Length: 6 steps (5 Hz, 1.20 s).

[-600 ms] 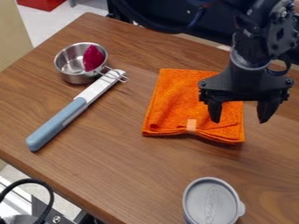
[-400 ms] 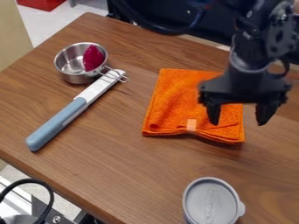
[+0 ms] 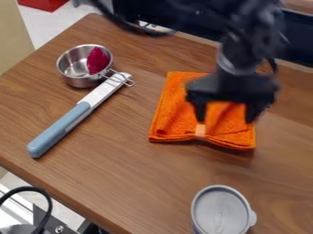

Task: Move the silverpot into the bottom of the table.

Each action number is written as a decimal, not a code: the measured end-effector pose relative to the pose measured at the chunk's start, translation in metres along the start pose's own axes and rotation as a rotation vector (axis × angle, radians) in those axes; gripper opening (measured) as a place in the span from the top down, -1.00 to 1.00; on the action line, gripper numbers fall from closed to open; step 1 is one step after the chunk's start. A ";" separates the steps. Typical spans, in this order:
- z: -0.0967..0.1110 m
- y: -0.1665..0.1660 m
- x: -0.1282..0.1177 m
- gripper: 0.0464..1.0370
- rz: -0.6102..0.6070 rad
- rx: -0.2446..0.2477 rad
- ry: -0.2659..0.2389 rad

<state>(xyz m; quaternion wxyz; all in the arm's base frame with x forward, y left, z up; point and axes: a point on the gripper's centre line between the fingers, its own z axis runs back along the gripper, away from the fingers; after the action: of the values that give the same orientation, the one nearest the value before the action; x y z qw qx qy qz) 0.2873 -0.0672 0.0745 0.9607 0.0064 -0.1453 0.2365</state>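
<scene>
Pincer (image 3: 225,119) spread open above the folded orange cloth (image 3: 168,109); the silver pot (image 3: 76,82) holds a magenta item (image 3: 96,60), upper left on the surface (image 3: 128,169).

A passage separates blue handle (image 3: 58,131) from cloth (image 3: 173,106), left of the hand (image 3: 224,119).

Here's my gripper (image 3: 225,113) over the folded orange cloth (image 3: 166,119), right of centre, fingers spread apart; upper left, the silver pot (image 3: 76,82) holds a dark-pink piece (image 3: 98,60), blue-handled tool (image 3: 60,129) slanting beside it; lidded grey cup (image 3: 220,212), lower right!
</scene>
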 end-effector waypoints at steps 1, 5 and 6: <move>0.010 0.032 0.025 -0.93 0.073 0.021 -0.062; -0.015 0.145 0.091 -0.93 0.497 0.180 -0.067; -0.032 0.158 0.101 -0.93 0.584 0.185 -0.031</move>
<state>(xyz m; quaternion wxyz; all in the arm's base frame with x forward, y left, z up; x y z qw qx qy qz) 0.3096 0.1215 0.0636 0.8452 0.0555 -0.1335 0.5146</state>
